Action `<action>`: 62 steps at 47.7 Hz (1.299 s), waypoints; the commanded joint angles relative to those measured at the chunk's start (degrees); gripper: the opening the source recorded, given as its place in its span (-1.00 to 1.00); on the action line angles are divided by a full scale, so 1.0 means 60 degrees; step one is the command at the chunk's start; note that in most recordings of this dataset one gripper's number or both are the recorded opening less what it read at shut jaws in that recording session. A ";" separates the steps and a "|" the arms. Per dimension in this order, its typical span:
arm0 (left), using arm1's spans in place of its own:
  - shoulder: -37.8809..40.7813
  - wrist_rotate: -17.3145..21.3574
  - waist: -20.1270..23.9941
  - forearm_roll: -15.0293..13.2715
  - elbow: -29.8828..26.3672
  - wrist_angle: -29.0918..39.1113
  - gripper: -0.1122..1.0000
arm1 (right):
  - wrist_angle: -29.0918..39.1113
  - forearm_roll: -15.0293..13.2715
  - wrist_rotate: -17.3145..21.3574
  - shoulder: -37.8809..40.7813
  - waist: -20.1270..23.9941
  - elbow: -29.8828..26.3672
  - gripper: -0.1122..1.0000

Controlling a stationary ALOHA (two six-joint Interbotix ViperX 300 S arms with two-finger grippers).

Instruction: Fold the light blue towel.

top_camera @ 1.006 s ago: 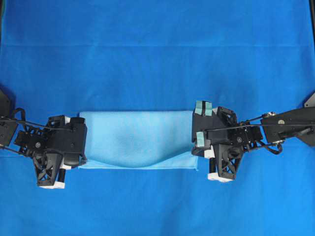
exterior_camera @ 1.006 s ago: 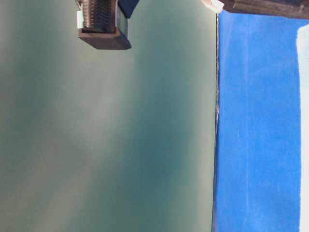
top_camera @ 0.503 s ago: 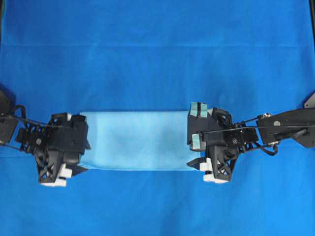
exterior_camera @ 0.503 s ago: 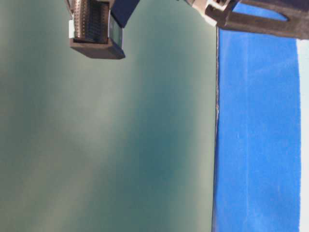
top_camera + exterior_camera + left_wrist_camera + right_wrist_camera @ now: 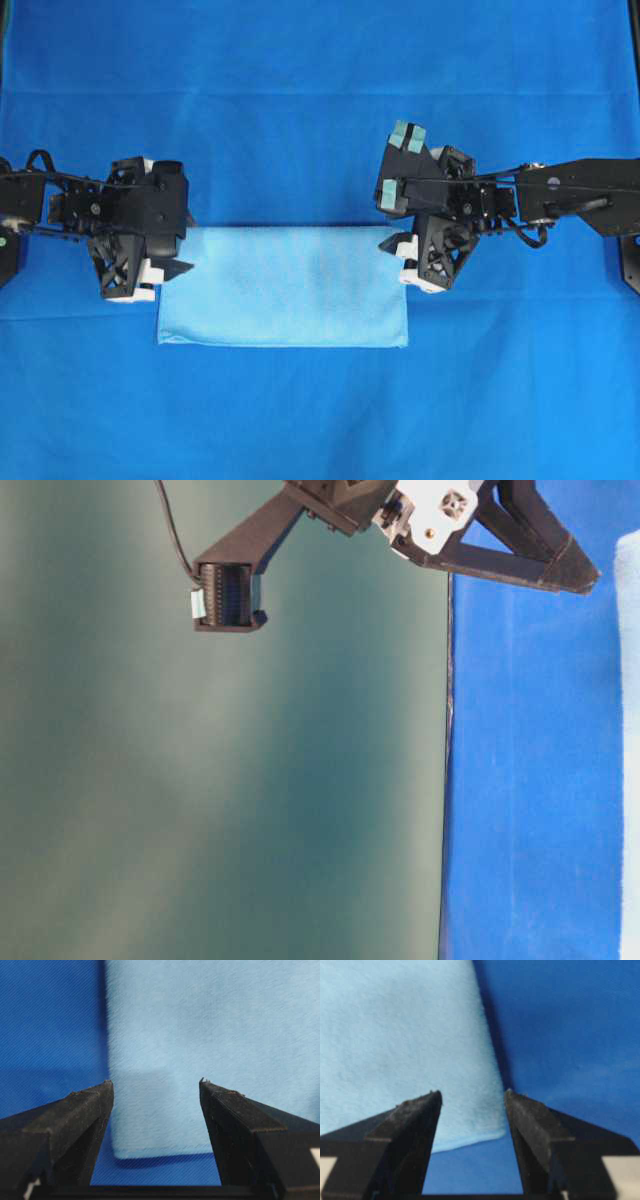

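The light blue towel [image 5: 285, 287] lies flat on the table as a wide rectangle, twice as long as it is deep. My left gripper [image 5: 183, 243] hovers open over its far left corner. In the left wrist view that gripper [image 5: 156, 1082] has its fingers wide apart and nothing between them, with the towel [image 5: 210, 1035] below. My right gripper [image 5: 390, 235] hovers open over the far right corner. Its fingers stand apart in the right wrist view, where the gripper [image 5: 472, 1092] frames the towel [image 5: 400, 1030] corner. A strip of the towel [image 5: 630, 680] shows at the table-level view's right edge.
The royal-blue tablecloth [image 5: 320, 80] covers the whole table around the towel. In the table-level view an arm's black frame [image 5: 500, 530] hangs at the top, beside the table's edge [image 5: 447, 780] and a plain green backdrop.
Both grippers have opened and let go of the towel's near edge, then moved back to its far corners. The towel's sagging near edge has dropped flat.
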 commanded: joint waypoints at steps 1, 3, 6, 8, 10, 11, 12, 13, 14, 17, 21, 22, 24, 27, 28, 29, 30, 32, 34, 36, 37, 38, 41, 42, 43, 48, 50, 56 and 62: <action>-0.0015 0.0015 0.0176 0.0015 -0.0029 -0.0073 0.39 | -0.0044 -0.0117 -0.0015 -0.0029 -0.0132 -0.0088 0.24; 0.0044 0.0029 0.0264 0.0015 0.0015 -0.0103 0.39 | -0.0044 -0.0146 -0.0015 0.0029 -0.0176 -0.0088 0.24; 0.0132 0.0044 0.0366 0.0015 0.0088 -0.0190 0.39 | -0.0059 -0.0161 -0.0015 0.0146 -0.0234 -0.0073 0.24; 0.0190 0.0044 0.0439 0.0015 0.0132 -0.0278 0.39 | -0.0073 -0.0161 -0.0015 0.0249 -0.0278 -0.0073 0.24; 0.0293 0.0073 0.0483 0.0015 0.0234 -0.0439 0.39 | -0.0103 -0.0161 -0.0015 0.0352 -0.0308 -0.0059 0.24; 0.0322 0.0073 0.0498 0.0015 0.0278 -0.0527 0.39 | -0.0132 -0.0161 -0.0015 0.0410 -0.0322 -0.0059 0.24; 0.0352 0.0088 0.0513 0.0015 0.0337 -0.0601 0.39 | -0.0161 -0.0161 -0.0015 0.0469 -0.0337 -0.0044 0.24; 0.0396 0.0088 0.0513 0.0015 0.0366 -0.0688 0.39 | -0.0190 -0.0161 -0.0015 0.0527 -0.0337 -0.0044 0.24; 0.0425 0.0088 0.0527 0.0015 0.0425 -0.0776 0.39 | -0.0234 -0.0161 -0.0015 0.0615 -0.0352 -0.0029 0.24; 0.0527 0.0132 0.0586 0.0015 0.0571 -0.1069 0.39 | -0.0308 -0.0161 -0.0015 0.0762 -0.0352 -0.0044 0.24; 0.0630 0.0132 0.0615 0.0015 0.0674 -0.1245 0.39 | -0.0337 -0.0161 0.0000 0.0908 -0.0366 -0.0044 0.24; 0.0645 0.0132 0.0615 0.0015 0.0688 -0.1274 0.39 | -0.0337 -0.0161 0.0015 0.0923 -0.0366 -0.0044 0.24; 0.0674 0.0132 0.0615 0.0015 0.0688 -0.1260 0.38 | -0.0337 -0.0161 0.0015 0.0938 -0.0366 -0.0044 0.24; 0.0688 0.0132 0.0615 0.0015 0.0688 -0.1274 0.35 | -0.0337 -0.0161 0.0029 0.0938 -0.0366 -0.0029 0.24; 0.0688 0.0132 0.0615 0.0015 0.0674 -0.1274 0.34 | -0.0337 -0.0161 0.0029 0.0938 -0.0366 -0.0029 0.24; 0.0688 0.0132 0.0630 0.0015 0.0659 -0.1274 0.33 | -0.0322 -0.0161 0.0029 0.0938 -0.0366 -0.0029 0.24; 0.0688 0.0132 0.0645 0.0015 0.0659 -0.1274 0.31 | -0.0322 -0.0161 0.0015 0.0952 -0.0366 -0.0044 0.24; 0.0703 0.0132 0.0688 0.0015 0.0659 -0.1260 0.26 | -0.0322 -0.0161 0.0015 0.0938 -0.0366 -0.0044 0.24; 0.0718 0.0146 0.0688 0.0015 0.0659 -0.1245 0.20 | -0.0322 -0.0161 0.0015 0.0952 -0.0366 -0.0029 0.24; 0.0718 0.0146 0.0688 0.0015 0.0659 -0.1201 0.13 | -0.0308 -0.0161 -0.0015 0.0938 -0.0366 -0.0044 0.23; 0.0718 0.0161 0.0688 0.0015 0.0659 -0.1172 0.08 | -0.0308 -0.0161 -0.0015 0.0938 -0.0366 -0.0044 0.22; 0.0718 0.0161 0.0688 0.0015 0.0645 -0.1113 0.03 | -0.0308 -0.0161 -0.0015 0.0938 -0.0366 -0.0044 0.20; 0.0732 0.0161 0.0688 0.0015 0.0615 -0.0879 -0.15 | -0.0308 -0.0161 -0.0059 0.0938 -0.0366 -0.0044 0.08; 0.0732 0.0161 0.0688 0.0015 0.0601 -0.0820 -0.22 | -0.0293 -0.0161 -0.0073 0.0938 -0.0366 -0.0044 0.01; 0.0732 0.0161 0.0703 0.0015 0.0601 -0.0762 -0.29 | -0.0293 -0.0161 -0.0073 0.0938 -0.0366 -0.0029 -0.08; 0.0762 0.0146 0.0688 0.0015 0.0586 -0.0542 -0.64 | -0.0278 -0.0161 -0.0103 0.0938 -0.0352 -0.0029 -0.65; 0.0747 0.0146 0.0688 0.0015 0.0571 -0.0513 -0.74 | -0.0278 -0.0161 -0.0117 0.0938 -0.0352 -0.0029 -0.78; 0.0762 0.0146 0.0688 0.0015 0.0527 -0.0483 -0.75 | -0.0293 -0.0161 -0.0117 0.0938 -0.0352 -0.0044 -0.78; 0.0703 0.0146 0.0688 0.0015 0.0439 -0.0425 -0.75 | -0.0278 -0.0161 -0.0088 0.0908 -0.0366 -0.0088 -0.78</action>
